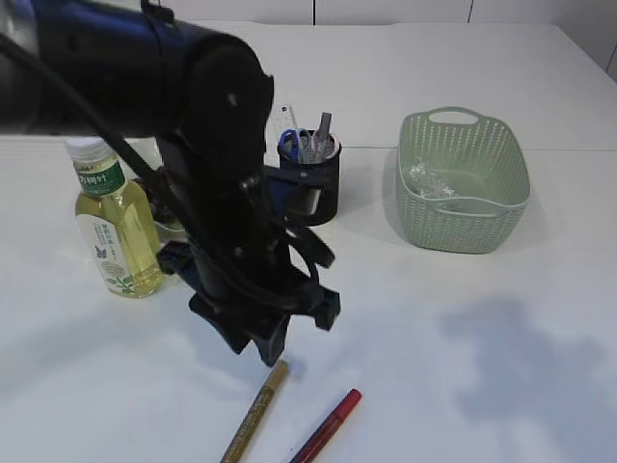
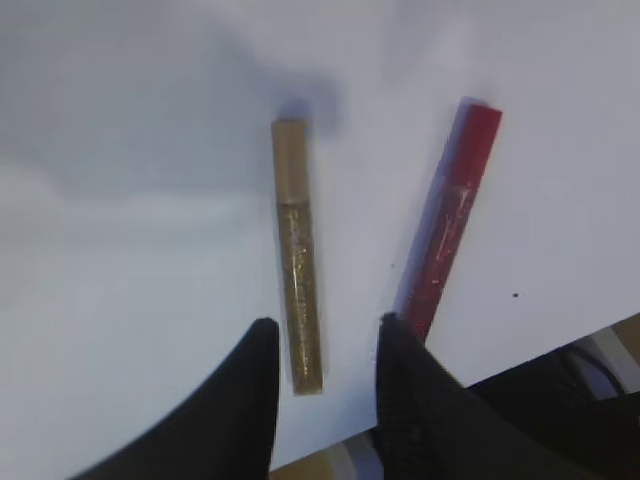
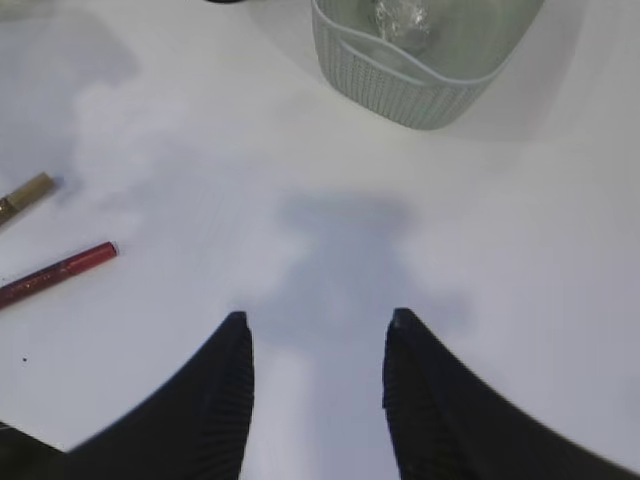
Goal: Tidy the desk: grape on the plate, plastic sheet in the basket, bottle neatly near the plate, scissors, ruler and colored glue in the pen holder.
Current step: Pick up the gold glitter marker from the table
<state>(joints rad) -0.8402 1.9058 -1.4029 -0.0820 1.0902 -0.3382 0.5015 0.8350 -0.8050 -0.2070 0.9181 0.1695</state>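
Progress is partial: crumpled clear plastic sheet [image 1: 429, 181] lies in the pale green basket [image 1: 463, 207]; scissors and ruler stand in the black mesh pen holder [image 1: 310, 183]. Gold glitter glue pen [image 2: 297, 255] and red one [image 2: 450, 215] remain on the white worktop [image 1: 463, 367]. Left hand [image 2: 325, 345] hovers open, empty, straddling the gold pen's end; right hand [image 3: 318, 335] is open, empty. Bottle [image 1: 116, 227] label is illegible.

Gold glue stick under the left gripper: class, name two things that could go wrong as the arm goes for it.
The red glue stick lies close beside the gold glue stick, so the open left gripper might nudge or catch both. The pen holder already looks crowded with scissors, so inserting could jam.
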